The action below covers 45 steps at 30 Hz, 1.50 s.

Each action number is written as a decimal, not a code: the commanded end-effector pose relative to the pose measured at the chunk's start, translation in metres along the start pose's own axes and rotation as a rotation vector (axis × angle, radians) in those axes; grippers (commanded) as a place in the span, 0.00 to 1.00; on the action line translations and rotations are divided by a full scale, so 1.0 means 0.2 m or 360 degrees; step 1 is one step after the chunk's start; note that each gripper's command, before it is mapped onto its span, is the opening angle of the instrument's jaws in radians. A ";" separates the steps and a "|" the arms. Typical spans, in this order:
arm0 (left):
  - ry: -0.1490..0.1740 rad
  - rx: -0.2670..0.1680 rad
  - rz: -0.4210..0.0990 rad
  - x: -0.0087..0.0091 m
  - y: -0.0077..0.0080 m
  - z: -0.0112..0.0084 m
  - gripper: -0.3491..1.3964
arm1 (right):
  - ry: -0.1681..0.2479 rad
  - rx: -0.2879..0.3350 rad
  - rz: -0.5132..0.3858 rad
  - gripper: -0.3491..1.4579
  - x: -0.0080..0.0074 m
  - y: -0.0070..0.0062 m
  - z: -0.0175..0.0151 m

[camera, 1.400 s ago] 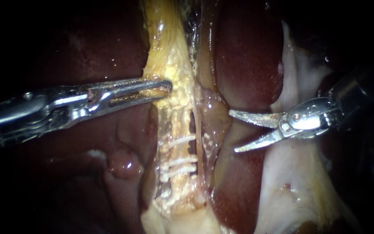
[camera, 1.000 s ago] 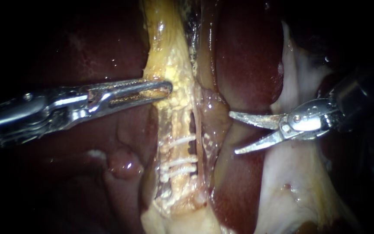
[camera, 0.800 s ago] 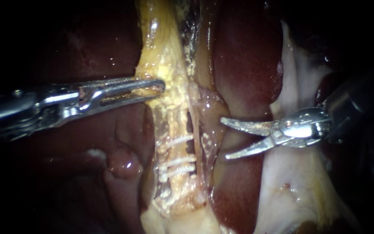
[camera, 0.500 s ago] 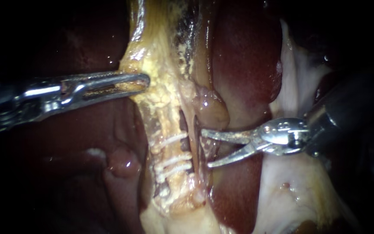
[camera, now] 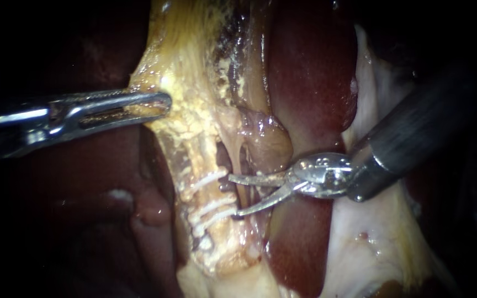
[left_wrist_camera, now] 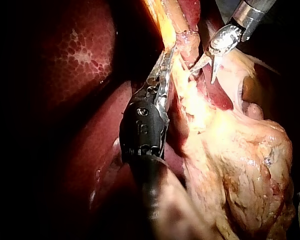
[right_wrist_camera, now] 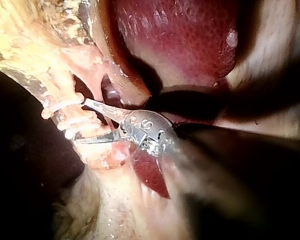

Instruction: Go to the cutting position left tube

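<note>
Two instruments: the left instrument [camera: 160,103] clamps yellow tissue [camera: 194,113]; the right instrument [camera: 233,196] gapes beside the clipped left tube [camera: 202,194].

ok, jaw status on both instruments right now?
Left instrument: jaws shut on the yellow tissue.
Right instrument: jaws open, gripping nothing, tips near the clipped tube.

Dark red liver [camera: 310,72] with fine honeycomb mottling; grainy yellow tissue [camera: 191,157] banded by white clips [camera: 208,179]; silvery left instrument [camera: 164,103] and right instrument [camera: 232,196].
</note>
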 end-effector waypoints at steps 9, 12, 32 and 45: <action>-0.0001 -0.0003 -0.0001 0.000 -0.001 0.000 0.00 | -0.0001 0.0004 0.0018 0.94 0.002 0.005 0.004; -0.0001 -0.0003 -0.0001 0.000 -0.001 0.000 0.00 | -0.0007 0.0022 0.0036 0.94 0.002 0.007 0.007; -0.0001 -0.0004 0.0008 -0.001 -0.002 0.000 0.00 | 0.0058 0.0215 0.0014 0.94 0.006 0.005 0.018; -0.0001 -0.0005 0.0007 -0.001 -0.003 0.000 0.00 | 0.0118 0.0269 0.0023 0.94 0.013 0.005 0.022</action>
